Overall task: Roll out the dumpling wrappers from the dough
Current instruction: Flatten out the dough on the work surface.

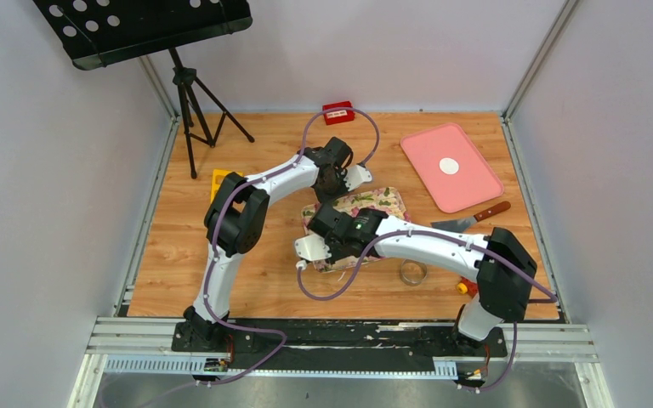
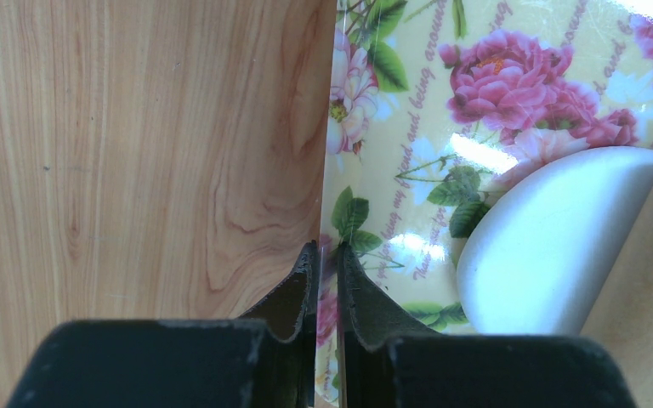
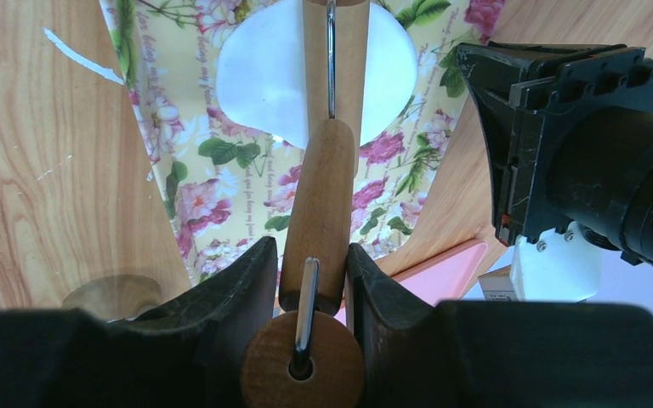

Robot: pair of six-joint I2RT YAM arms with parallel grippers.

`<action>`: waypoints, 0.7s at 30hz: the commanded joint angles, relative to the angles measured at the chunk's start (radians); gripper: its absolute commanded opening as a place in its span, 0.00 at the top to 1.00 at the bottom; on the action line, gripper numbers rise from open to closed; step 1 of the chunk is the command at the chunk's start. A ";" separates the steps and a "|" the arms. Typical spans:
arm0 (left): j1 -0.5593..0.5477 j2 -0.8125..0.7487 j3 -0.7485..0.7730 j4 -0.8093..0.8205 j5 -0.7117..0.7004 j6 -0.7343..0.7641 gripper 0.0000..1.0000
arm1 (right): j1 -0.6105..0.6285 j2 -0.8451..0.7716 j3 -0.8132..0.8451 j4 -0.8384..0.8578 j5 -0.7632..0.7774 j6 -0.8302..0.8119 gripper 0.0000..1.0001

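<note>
Rolling dough [image 3: 251,72] flat on mat [image 2: 408,102], we clamp right gripper [image 3: 310,255] on pin [image 3: 319,195]; left gripper [image 2: 323,259] pinches mat edge. One wrapper [image 1: 449,166] done, on tray [image 1: 476,191] right of mat; more cutting left, we judge.

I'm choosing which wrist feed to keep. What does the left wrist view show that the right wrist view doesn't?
Only the left wrist: a close view of the left claw shut on the edge of the floral mat.
Only the right wrist: the right claw shut on the wooden roller, which lies across the dough, plus a corner of the pink tray.
Both: the mat, the white dough and the wooden table.
</note>
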 commanded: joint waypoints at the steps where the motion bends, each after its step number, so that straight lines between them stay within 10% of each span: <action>1: -0.002 0.067 -0.016 -0.009 -0.023 0.004 1.00 | 0.020 0.042 -0.075 -0.289 -0.222 0.055 1.00; 21: -0.002 0.068 -0.013 -0.009 -0.025 0.005 1.00 | 0.020 -0.068 0.032 -0.199 -0.033 0.054 1.00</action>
